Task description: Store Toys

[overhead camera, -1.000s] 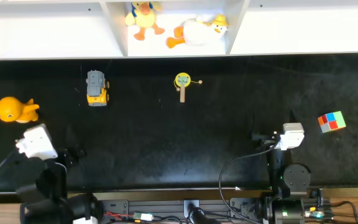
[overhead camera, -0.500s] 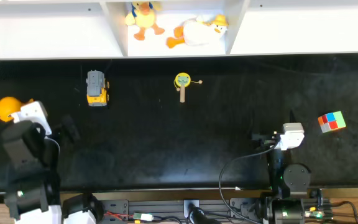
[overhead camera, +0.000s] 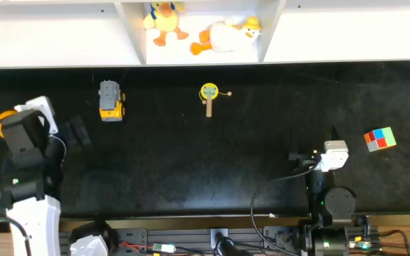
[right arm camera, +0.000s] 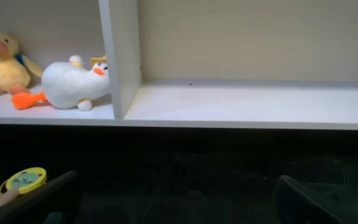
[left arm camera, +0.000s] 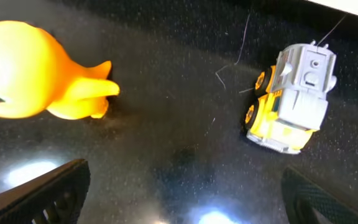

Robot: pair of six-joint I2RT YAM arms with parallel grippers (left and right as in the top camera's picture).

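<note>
While the right gripper (right arm camera: 176, 186) is kept where it was a second ago, jaws spread with nothing between them, the left gripper (left arm camera: 182, 177) is brought up from beside its base to the orange duck toy (left arm camera: 36, 78). Its jaws are held wide apart and empty (no contact with any toy is seen). The orange duck toy is now found just ahead of the jaws, out beyond one finger rather than in the gap, resting on the black table (left arm camera: 179, 124). The toy truck (left arm camera: 291, 99) is set ahead of the other finger, farther off. An approach is judged to be under way, with no grasp made yet: the jaws would have to be shifted sideways over the duck before being closed. A yellow plush duck (overhead camera: 164, 20) and a white plush duck (overhead camera: 226, 35) are already lodged in the white shelf (overhead camera: 48, 43).
</note>
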